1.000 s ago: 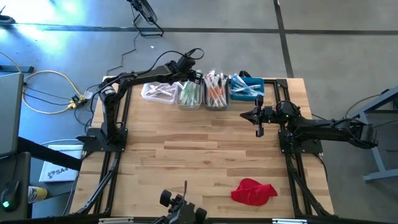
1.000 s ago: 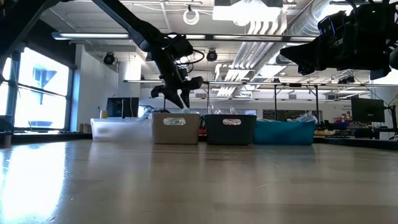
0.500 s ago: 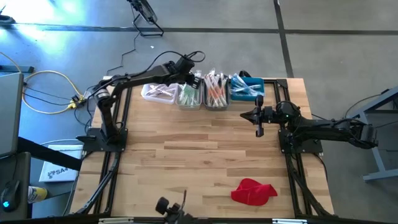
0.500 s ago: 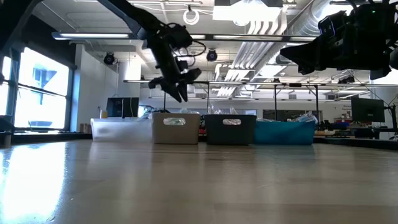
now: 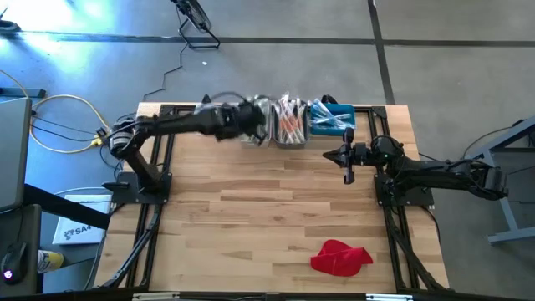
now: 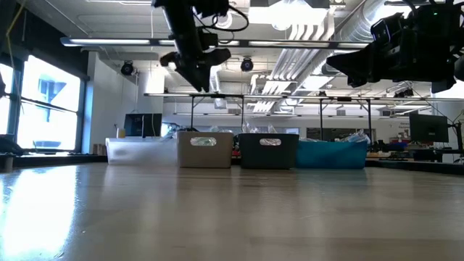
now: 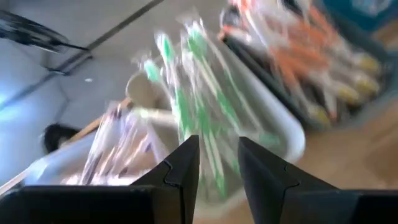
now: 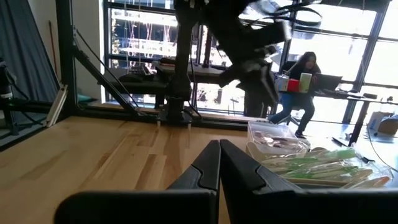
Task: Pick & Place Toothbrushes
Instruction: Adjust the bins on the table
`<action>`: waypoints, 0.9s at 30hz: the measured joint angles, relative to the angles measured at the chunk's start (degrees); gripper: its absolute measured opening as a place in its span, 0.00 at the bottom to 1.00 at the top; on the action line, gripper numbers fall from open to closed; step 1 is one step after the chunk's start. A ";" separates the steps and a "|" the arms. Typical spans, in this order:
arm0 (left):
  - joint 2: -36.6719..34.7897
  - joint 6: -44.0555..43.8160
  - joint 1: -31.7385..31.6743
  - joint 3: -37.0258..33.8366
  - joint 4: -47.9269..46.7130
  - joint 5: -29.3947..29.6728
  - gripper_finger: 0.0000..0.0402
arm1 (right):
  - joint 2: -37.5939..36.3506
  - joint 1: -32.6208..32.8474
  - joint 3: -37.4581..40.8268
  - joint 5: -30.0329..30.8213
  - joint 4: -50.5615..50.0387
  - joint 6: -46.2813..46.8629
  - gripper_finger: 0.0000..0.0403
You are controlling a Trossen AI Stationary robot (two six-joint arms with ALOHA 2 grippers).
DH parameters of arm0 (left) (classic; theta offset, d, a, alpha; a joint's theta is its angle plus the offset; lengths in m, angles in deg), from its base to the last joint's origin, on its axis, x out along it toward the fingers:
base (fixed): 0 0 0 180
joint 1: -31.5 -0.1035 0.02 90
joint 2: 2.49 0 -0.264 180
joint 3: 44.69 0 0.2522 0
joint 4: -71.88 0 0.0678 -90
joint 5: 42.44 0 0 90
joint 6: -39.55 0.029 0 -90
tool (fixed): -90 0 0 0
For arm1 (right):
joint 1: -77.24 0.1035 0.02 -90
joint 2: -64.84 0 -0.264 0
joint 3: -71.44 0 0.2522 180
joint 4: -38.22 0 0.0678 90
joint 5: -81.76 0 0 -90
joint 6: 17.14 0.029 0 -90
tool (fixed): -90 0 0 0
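**Left arm raised above the bins**

Since a second ago the left gripper has been lifted higher over the bins; its jaws are parted, with nothing seen held. The right gripper is unmoved, jaws clenched and empty. Four bins are counted along the surface's far edge, the toothbrushes inside. One red cloth lies near.
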 joint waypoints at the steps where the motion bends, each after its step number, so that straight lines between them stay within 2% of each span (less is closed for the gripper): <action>1: 0.00 -1.57 1.91 -0.06 -1.88 2.28 0.26 | 0.00 0.01 0.01 -0.01 0.01 0.35 0.01; 5: -0.07 -10.04 9.97 -3.34 -3.66 10.80 0.26 | 0.01 0.01 0.01 -0.13 -0.02 1.27 0.01; 9: 0.07 -18.44 17.73 -9.22 -2.84 11.23 0.26 | 0.00 0.00 0.00 -0.15 -0.08 1.38 0.01; 12: 0.07 -22.28 23.26 -13.76 1.67 10.79 0.26 | 0.01 0.00 0.01 -0.15 -0.09 1.40 0.01; 15: 0.07 -22.48 27.55 -16.40 6.31 10.86 0.26 | 0.01 0.01 0.01 -0.13 -0.09 1.33 0.01; 19: 0.07 -19.71 30.91 -16.60 7.03 9.99 0.26 | 0.01 -0.01 0.00 -0.13 -0.07 1.31 0.01; 27: 0.09 -11.34 32.75 -16.60 13.02 5.22 0.26 | 0.01 -0.01 0.01 0.04 -0.04 1.25 0.01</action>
